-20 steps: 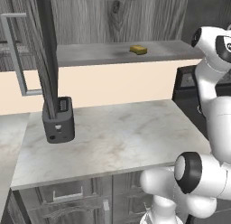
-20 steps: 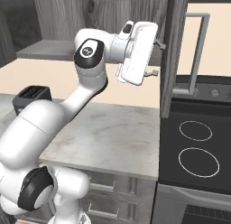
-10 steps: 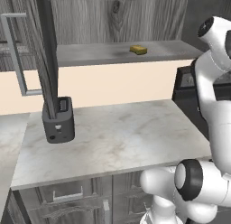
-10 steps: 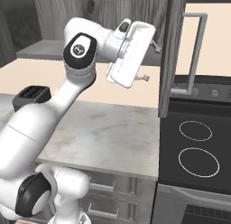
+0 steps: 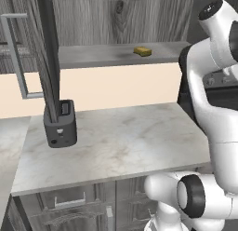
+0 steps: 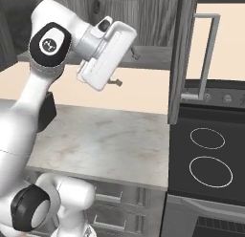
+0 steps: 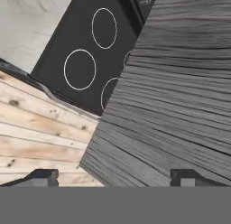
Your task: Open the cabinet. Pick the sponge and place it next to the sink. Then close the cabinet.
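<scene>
The cabinet stands open, its left door [image 5: 47, 53] and right door [image 6: 180, 54] both swung out edge-on, each with a long silver bar handle [image 6: 208, 54]. The sponge [image 5: 142, 51], a small yellow lump, lies on the cabinet's grey shelf [image 5: 102, 54], right of its middle. My gripper [image 6: 125, 68] hangs in front of the shelf opening, left of the right door, and is open with nothing between its fingers. In the hand view the gripper [image 7: 115, 178] has its two tips far apart, facing the grey wood grain of a door [image 7: 180, 105].
A black toaster [image 5: 60, 125] stands at the left of the marble counter [image 5: 121, 146], under the left door. A black stove [image 6: 210, 159] with ring burners adjoins the counter on the right. Low cabinets [image 5: 83, 207] sit below.
The hand has swung left, away from the right door's handle, and rolled. Its jaws are as wide open as before. The sponge and left door have not moved; the right door has shifted slightly left.
</scene>
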Robot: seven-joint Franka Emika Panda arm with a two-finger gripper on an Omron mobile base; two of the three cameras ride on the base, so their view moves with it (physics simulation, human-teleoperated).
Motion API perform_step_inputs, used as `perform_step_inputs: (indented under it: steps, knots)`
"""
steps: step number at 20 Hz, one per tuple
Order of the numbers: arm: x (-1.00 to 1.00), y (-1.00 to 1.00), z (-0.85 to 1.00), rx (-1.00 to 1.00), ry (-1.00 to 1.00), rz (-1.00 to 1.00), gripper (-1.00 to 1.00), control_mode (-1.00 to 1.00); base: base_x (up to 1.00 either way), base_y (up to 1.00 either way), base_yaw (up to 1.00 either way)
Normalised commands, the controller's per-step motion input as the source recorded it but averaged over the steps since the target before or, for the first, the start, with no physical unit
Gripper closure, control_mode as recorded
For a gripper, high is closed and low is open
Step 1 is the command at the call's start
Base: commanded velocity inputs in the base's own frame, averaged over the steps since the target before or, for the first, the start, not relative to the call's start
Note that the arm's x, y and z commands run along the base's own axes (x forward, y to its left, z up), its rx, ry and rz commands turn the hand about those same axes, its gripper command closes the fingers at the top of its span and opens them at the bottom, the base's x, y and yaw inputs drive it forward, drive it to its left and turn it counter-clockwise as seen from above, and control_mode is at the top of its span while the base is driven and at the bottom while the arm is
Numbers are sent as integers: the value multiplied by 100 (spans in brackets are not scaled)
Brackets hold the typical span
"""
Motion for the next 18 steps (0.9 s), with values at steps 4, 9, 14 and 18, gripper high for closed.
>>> perform_step_inputs:
  steps: [4, 9, 14, 18]
  knots:
    - [0, 91, 0, 24, -9, 6, -100, -100, 0, 0, 0]
    - [0, 78, -11, 31, -20, 3, -100, -100, 0, 0, 0]
    - [0, 52, -25, 39, -32, 0, -100, -100, 0, 0, 0]
    - [1, 45, -31, 40, -36, 0, -100, -100, 0, 0, 0]
